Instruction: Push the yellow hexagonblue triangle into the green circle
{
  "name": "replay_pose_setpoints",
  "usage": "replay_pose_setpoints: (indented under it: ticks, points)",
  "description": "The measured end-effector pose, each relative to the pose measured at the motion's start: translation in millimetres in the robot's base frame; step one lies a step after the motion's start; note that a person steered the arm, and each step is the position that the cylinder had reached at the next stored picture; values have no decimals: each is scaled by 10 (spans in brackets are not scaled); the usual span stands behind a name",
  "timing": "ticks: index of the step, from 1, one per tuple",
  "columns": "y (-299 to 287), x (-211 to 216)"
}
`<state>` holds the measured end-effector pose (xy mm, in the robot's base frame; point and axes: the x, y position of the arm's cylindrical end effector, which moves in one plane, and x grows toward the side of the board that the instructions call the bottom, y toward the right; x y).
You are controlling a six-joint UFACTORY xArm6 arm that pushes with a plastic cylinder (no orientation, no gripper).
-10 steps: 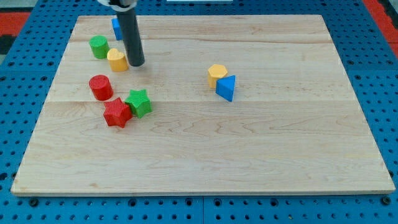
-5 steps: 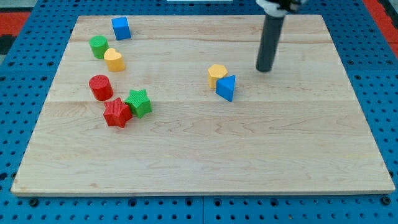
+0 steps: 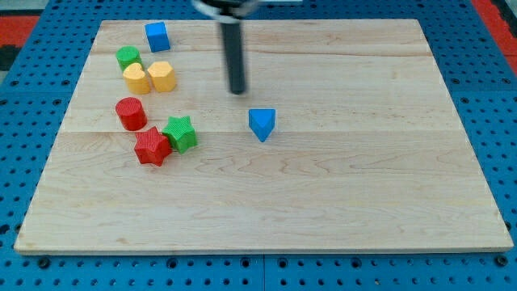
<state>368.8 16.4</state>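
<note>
The yellow hexagon (image 3: 161, 77) sits at the view's upper left, touching a yellow heart-shaped block (image 3: 136, 78). The green circle (image 3: 128, 57) is just above and left of the yellow heart, touching it. The blue triangle (image 3: 262, 124) lies alone near the board's middle. My tip (image 3: 237, 91) is on the board above and left of the blue triangle, a short gap away, and well right of the yellow hexagon.
A blue cube (image 3: 157, 36) stands near the top left edge. A red cylinder (image 3: 130, 113), a red star (image 3: 151, 146) and a green star (image 3: 181, 133) cluster at the left. The wooden board (image 3: 363, 194) lies on blue pegboard.
The yellow hexagon moved far left, from beside the blue triangle to the yellow heart. The blue triangle shifted left and down. My tip moved from the right of the pair to the left.
</note>
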Motion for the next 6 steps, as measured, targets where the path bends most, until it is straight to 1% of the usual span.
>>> replay_pose_setpoints:
  ticks: [1, 2, 4, 5, 6]
  points:
    - [876, 450]
    - [204, 873]
    - [-986, 330]
    - [-1119, -44]
    - [-706, -144]
